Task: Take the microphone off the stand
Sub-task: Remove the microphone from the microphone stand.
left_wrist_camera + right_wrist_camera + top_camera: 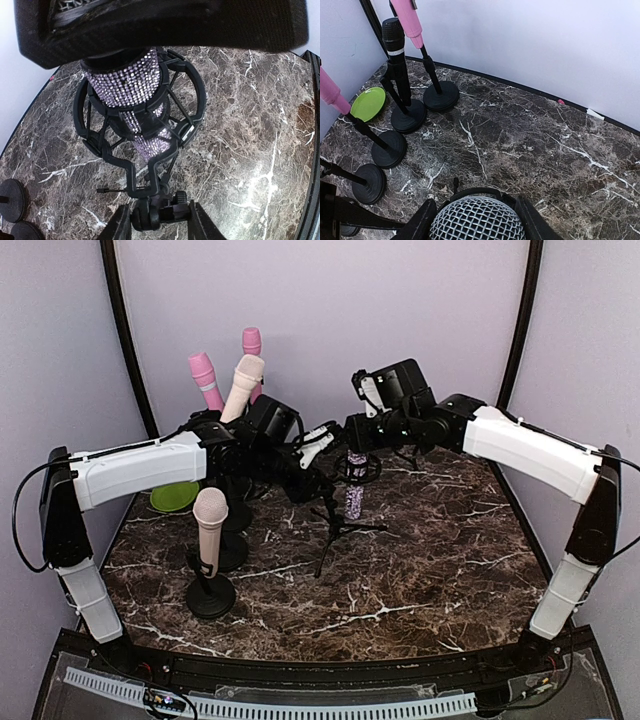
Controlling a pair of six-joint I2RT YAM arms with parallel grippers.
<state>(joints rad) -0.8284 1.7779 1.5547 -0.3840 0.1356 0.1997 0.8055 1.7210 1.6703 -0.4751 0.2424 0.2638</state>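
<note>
The microphone (354,497) has a purple rhinestone body (125,85) and a silver mesh head (470,226). It hangs in a black shock-mount ring (192,100) on a small black tripod stand (335,530) at mid table. My left gripper (157,216) is shut on the stand's pivot joint (147,214) just under the ring, one finger on each side. From above, my right gripper (476,217) is shut on the mesh head, its fingers (420,224) flanking it. In the top view both grippers meet over the stand, left (318,462) and right (356,438).
Several other microphones stand on round black bases at the back left: pink ones (205,375), a beige one (243,380), a black one (395,40) and a nearer beige one (210,525). A green plate (173,497) lies by the left wall.
</note>
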